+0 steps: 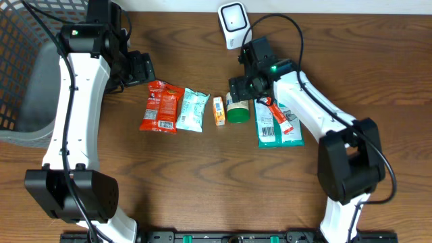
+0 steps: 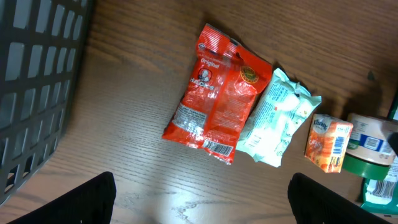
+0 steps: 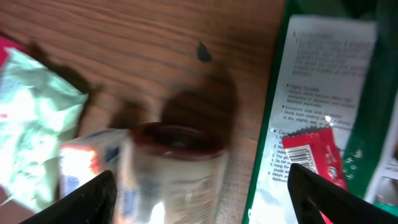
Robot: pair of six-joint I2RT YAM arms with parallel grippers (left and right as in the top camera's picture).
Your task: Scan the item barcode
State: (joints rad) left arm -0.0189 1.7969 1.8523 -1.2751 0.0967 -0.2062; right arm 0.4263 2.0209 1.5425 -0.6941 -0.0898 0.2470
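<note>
Wooden table [image 1: 202,196] seen from above, w/ groceries lying in a row between my two arms. My right gripper [image 3: 200,190] is hovering over a green-lidded jar [image 1: 237,112], jaws standing spread wider than the jar and pinching nothing. The wrist pic is blurred, so I can't say for sure whether either finger is brushing the jar's side. The jar, prob. the item to scan, is lying on its side on the table near the white scanner [image 1: 231,21] at the far edge, close enough for a short lift toward its window. On one side of it are lying a small orange box [image 2: 328,144], a pale green pouch [image 2: 277,121] and a red snack bag [image 2: 217,93]. On the other side is a green packet [image 1: 278,131] w/ a red sachet [image 3: 317,152] on top. My left gripper [image 2: 202,199] is hanging by the red bag, jaws spread and empty, sitting clear of the right arm's work, next to the grey basket [image 1: 20,61].
</note>
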